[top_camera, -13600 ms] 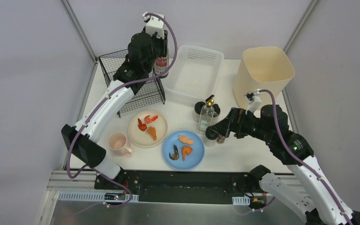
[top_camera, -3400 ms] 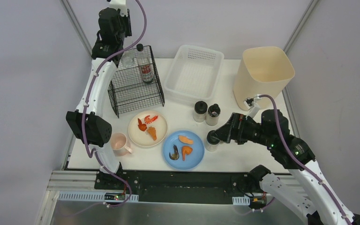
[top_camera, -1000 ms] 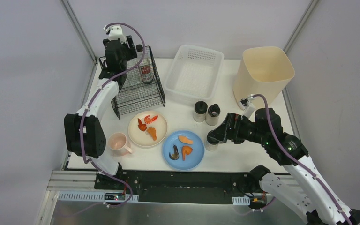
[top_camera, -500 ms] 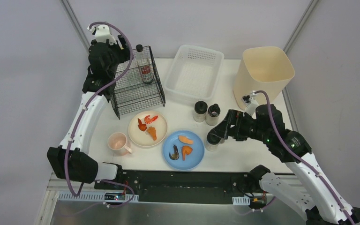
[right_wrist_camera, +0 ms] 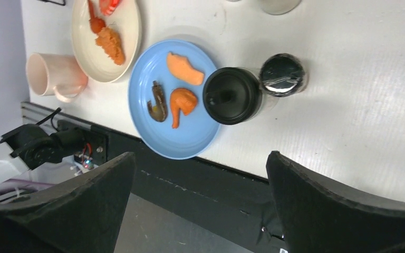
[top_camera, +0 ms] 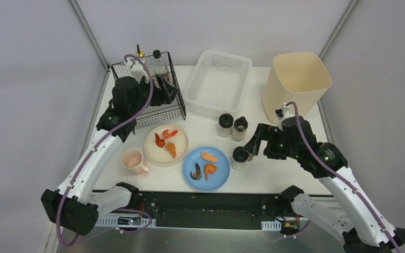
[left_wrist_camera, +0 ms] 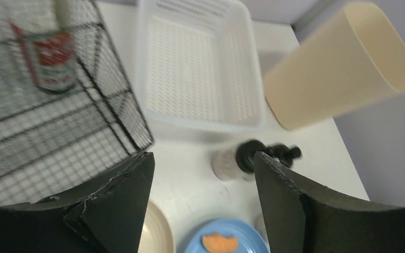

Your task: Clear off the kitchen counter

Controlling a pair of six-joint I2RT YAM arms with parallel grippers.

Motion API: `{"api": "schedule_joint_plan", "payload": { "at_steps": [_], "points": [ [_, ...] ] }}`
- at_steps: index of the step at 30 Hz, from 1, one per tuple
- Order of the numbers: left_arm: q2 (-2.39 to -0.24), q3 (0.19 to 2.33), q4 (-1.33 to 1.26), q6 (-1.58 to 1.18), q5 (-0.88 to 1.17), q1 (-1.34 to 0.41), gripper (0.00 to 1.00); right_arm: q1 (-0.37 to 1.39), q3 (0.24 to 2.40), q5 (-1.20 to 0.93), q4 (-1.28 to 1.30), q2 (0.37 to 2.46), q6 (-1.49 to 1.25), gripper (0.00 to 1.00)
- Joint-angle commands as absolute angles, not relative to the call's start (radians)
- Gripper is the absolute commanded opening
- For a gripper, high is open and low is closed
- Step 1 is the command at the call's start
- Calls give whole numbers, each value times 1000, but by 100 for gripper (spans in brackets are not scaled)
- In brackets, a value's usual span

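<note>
White matte rectangular kitchen counter (top_camera: 203, 126), metal-framed and set in a grey-walled cell, is lying under everything and is looking far from cleared. A cream plate (top_camera: 152, 153) and a round blue plate (top_camera: 219, 182), both with food pieces, a pink mug (top_camera: 133, 159), two black-capped shakers (top_camera: 225, 125) and a black-lidded clear jar (top_camera: 239, 156) are all sitting on it. Right gripper (top_camera: 253, 145) is hovering just above that jar, jaws spread wide and holding nothing. Left gripper (top_camera: 170, 94) is hanging over the black wire rack (top_camera: 153, 108), fingers parted, nothing between them. Risk notes, as judgement only: the jar is standing just beside the blue plate's rim. The right wrist view is also showing a small shiny-lidded jar (right_wrist_camera: 282, 75) close against its other side; whether they are touching I cannot tell. A wide descent could be landing one finger on the plate edge or pushing the small jar over. The jar's smooth clear walls are inviting a slip or tilt if the grip is coming in high near the lid. On the left, a red-labelled bottle (left_wrist_camera: 47, 58) and a gold-topped bottle (top_camera: 138, 54) are standing in the rack near the arm. A low sweep toward the counter could be catching the wire edge and rocking them. White perforated plastic basket (top_camera: 219, 81) and tall cream bin (top_camera: 295, 79) are standing at the back.
</note>
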State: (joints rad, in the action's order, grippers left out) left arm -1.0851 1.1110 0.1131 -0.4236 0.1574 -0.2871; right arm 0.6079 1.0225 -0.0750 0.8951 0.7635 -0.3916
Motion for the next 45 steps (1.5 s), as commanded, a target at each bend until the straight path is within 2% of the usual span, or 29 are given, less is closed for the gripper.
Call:
{"api": "schedule_joint_plan", "payload": {
  "at_steps": [1, 13, 22, 30, 35, 42, 45],
  "points": [
    [-1063, 1069, 134, -475, 248, -414, 71, 614, 1071, 39, 939, 788, -366, 99],
    [-1039, 893, 150, -564, 247, -519, 72, 611, 1150, 202, 881, 978, -323, 99],
    [-1040, 806, 155, -599, 274, -521, 71, 600, 1124, 219, 698, 1115, -314, 99],
    [-1014, 783, 188, -613, 296, -520, 71, 593, 1071, 231, 539, 1187, -189, 91],
    [-956, 801, 230, -617, 292, -520, 72, 574, 1039, 236, 481, 1222, -126, 90],
    [-900, 816, 265, -626, 286, -520, 72, 540, 1016, 175, 388, 1298, -71, 79],
    [-882, 818, 280, -626, 285, -520, 72, 535, 1026, 154, 366, 1336, -57, 78]
  ]
}}
